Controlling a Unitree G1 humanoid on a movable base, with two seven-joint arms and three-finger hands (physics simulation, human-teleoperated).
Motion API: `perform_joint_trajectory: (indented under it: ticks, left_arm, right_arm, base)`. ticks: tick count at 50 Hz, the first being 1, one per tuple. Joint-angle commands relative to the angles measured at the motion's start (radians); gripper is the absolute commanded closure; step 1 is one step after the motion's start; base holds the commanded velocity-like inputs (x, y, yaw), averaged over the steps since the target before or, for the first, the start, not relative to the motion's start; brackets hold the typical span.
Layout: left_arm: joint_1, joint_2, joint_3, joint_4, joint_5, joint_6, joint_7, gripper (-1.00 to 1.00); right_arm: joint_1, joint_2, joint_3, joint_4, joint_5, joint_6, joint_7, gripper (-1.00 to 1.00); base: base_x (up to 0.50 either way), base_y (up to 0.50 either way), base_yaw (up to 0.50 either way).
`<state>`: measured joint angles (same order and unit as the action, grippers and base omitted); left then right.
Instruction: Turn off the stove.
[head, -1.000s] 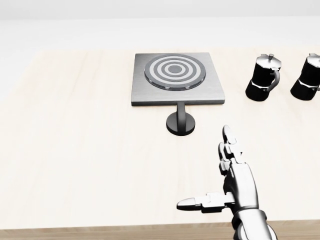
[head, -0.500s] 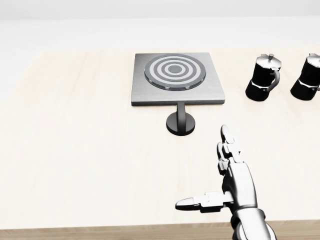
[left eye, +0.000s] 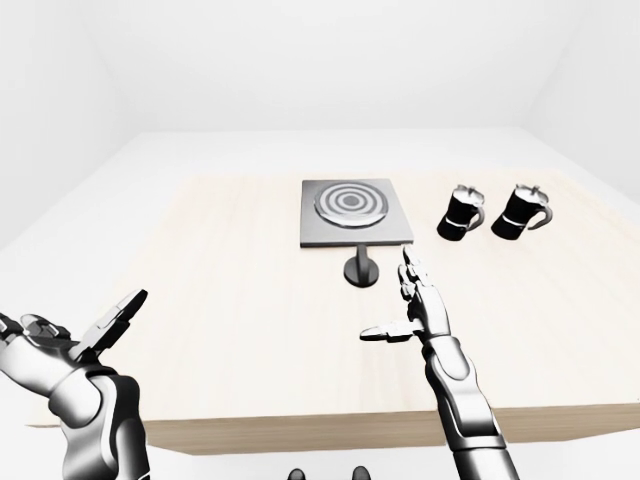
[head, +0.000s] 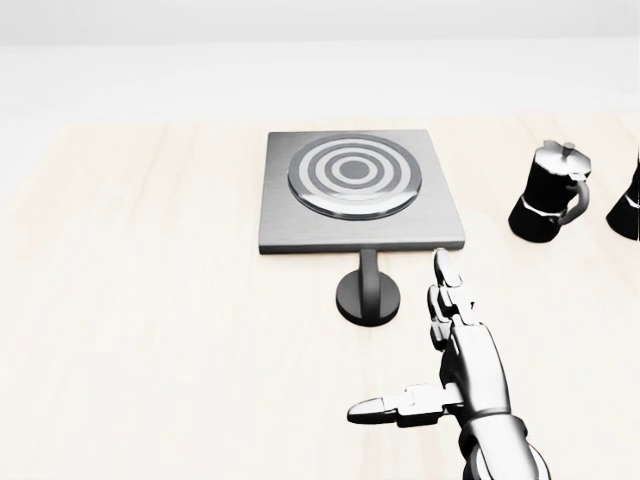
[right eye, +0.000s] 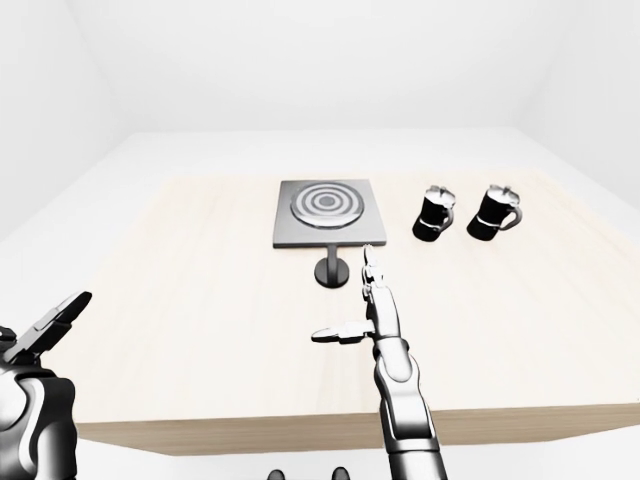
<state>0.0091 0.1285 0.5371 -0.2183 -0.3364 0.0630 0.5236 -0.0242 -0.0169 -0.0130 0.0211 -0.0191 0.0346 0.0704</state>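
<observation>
Stove (head: 360, 190) sits near the middle of the table (head: 150, 330), a grey square plate with a ringed burner, and its round black knob (head: 368, 288) stands on the table just below the plate's lower edge. Compared with a moment ago the whole head view has shifted: stove and knob loom larger and lower, so the camera has moved closer. The right hand (head: 450, 375) now has its fingertips (head: 440, 262) just right of the knob, fingers spread, thumb out, not yet touching. That closing suggests the turn is next. The left hand (left eye: 70, 340) hangs open, well apart. Two black moka pots (left eye: 495, 212) stand to the right.
</observation>
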Motion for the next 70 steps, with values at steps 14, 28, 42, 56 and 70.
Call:
perform_joint_trajectory:
  ticks: [14,28,42,56,70]
  left_arm:
    - [-0.006,0.007,0.0,0.005,-0.011,0.001,0.0,-1.0]
    - [-0.01,0.007,-0.001,0.01,-0.007,0.007,0.0,-1.0]
    - [-0.016,0.014,-0.002,0.012,-0.007,0.024,0.0,-1.0]
    - [-0.018,0.013,-0.006,0.027,0.0,0.009,0.0,-1.0]
    - [-0.017,0.013,-0.007,0.026,-0.001,0.009,0.0,-1.0]
  right_arm:
    - [0.0,0.001,0.001,0.001,0.0,0.001,0.0,-1.0]
    - [-0.006,0.003,-0.006,0.014,0.021,0.006,-0.003,-1.0]
    - [-0.088,0.0,-0.032,0.213,0.104,0.04,-0.007,-1.0]
    - [-0.104,-0.004,-0.018,0.211,0.089,0.053,-0.019,-1.0]
    - [-0.103,-0.003,-0.019,0.212,0.089,0.053,-0.016,-1.0]
  base:
    - [0.5,0.0,0.0]
    - [0.39,0.0,0.0]
    - [0.0,0.0,0.0]
    - [0.0,0.0,0.0]
    - [0.0,0.0,0.0]
